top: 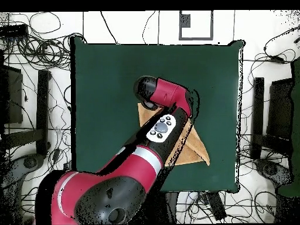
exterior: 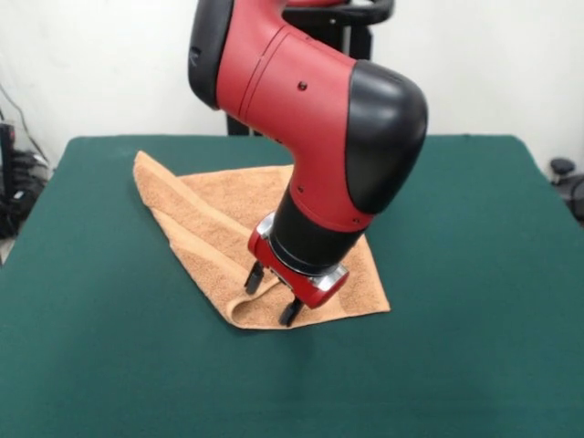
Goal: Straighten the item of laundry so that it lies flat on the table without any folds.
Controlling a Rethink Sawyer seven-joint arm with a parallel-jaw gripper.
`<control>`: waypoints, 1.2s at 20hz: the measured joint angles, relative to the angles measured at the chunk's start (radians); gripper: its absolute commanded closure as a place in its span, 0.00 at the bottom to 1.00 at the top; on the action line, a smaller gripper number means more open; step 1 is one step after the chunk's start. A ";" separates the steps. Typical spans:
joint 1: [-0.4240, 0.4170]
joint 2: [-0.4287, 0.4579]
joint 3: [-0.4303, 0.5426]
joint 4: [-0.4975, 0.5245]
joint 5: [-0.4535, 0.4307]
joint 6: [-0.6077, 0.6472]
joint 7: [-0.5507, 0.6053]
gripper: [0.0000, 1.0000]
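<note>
The orange-tan towel [exterior: 205, 214] lies folded over on itself into a rough triangle on the green table [exterior: 456, 301], with a rolled fold along its near edge. My gripper [exterior: 272, 296] points down over that near fold. Its two black fingers are apart and their tips are at the cloth near the fold. I cannot see any cloth pinched between them. In the overhead view the arm hides most of the towel [top: 198, 149], and only its corners show on the table [top: 105, 70]. The gripper's tips are hidden there. No white tag shows.
My red and black arm [exterior: 310, 100] leans across the towel's far part. Around the table in the overhead view are tangled cables [top: 47, 35] and dark stands [top: 41, 111] on the floor on both sides.
</note>
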 measured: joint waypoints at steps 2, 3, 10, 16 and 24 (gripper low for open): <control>-0.001 0.001 0.000 -0.002 0.000 0.000 0.000 0.00; -0.001 0.001 0.000 -0.002 0.000 0.000 0.000 0.00; -0.005 0.005 -0.001 -0.014 -0.001 0.014 0.000 0.00; -0.013 0.013 -0.004 -0.037 -0.003 0.044 0.000 0.00; -0.013 0.013 -0.004 -0.038 -0.004 0.048 0.000 0.00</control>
